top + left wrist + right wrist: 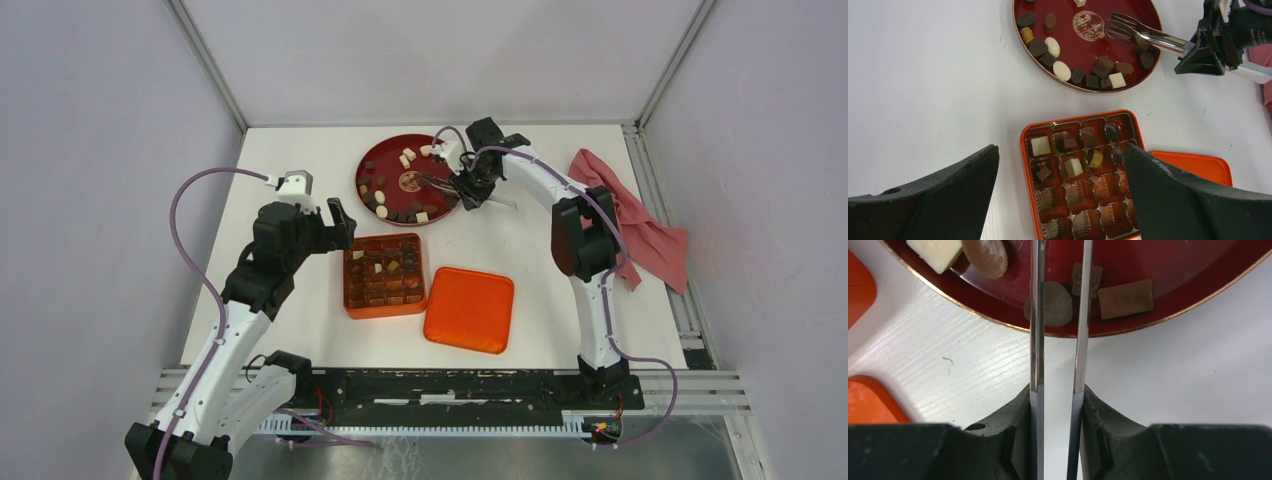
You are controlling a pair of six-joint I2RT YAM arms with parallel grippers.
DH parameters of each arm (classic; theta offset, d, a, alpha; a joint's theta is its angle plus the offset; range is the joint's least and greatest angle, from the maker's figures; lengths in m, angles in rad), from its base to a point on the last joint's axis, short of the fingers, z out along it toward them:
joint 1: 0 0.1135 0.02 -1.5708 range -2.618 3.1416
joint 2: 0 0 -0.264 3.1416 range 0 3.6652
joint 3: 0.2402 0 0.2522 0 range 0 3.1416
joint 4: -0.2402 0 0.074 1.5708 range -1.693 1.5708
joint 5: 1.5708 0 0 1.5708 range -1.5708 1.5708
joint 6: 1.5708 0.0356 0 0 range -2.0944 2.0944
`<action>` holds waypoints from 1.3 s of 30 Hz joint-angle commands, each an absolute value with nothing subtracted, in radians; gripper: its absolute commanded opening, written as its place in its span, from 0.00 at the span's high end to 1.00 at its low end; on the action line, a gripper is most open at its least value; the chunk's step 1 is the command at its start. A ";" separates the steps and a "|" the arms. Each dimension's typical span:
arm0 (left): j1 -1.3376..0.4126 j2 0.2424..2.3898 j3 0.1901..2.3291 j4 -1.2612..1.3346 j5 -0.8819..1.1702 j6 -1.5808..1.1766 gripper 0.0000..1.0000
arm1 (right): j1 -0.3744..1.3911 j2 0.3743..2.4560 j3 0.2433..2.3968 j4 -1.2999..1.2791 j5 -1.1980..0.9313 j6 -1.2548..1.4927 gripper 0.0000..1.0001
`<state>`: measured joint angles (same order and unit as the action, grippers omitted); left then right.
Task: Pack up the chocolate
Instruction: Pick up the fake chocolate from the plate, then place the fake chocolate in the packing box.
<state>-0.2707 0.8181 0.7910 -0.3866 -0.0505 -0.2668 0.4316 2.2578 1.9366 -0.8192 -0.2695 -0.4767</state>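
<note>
Many chocolate pieces (1062, 70) lie on red plate (1068, 45) at 12 o'clock on desk (300, 160), several in orange box (386, 312); right claw (1057, 395) clenched on metal tongs (1153, 39) at plate's 3 o'clock, left claw (1059, 150) released above box.

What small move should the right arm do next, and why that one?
Probably draw the tongs back toward the dark piece near the red plate's rim and squeeze. The right gripper holds them, their tips look empty over the plate's emblem, and the box has free cells.
</note>
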 commanded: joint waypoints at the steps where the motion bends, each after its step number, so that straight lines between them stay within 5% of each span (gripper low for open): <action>1: -0.272 0.807 0.819 -0.347 -0.043 -0.264 0.01 | 0.429 2.139 1.903 -0.757 -0.298 -0.485 1.00; 10: -0.271 0.808 0.816 -0.345 -0.045 -0.266 0.01 | 0.422 2.033 1.798 -0.739 -0.410 -0.520 1.00; 22: -0.272 0.825 0.809 -0.333 -0.021 -0.285 0.01 | 0.460 1.633 1.317 -0.679 -0.703 -0.669 1.00; 32: -0.270 0.848 0.808 -0.335 -0.030 -0.285 0.01 | 0.609 1.451 1.008 -0.599 -0.640 -0.740 1.00; 39: -0.272 0.853 0.809 -0.340 -0.041 -0.285 0.01 | 0.627 1.491 1.011 -0.551 -0.564 -0.681 0.96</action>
<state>-0.2707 0.8532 0.7910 -0.3782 -0.0422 -0.2676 0.6151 1.4876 0.9829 -0.6380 -0.5934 -0.7029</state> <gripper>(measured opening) 0.991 0.369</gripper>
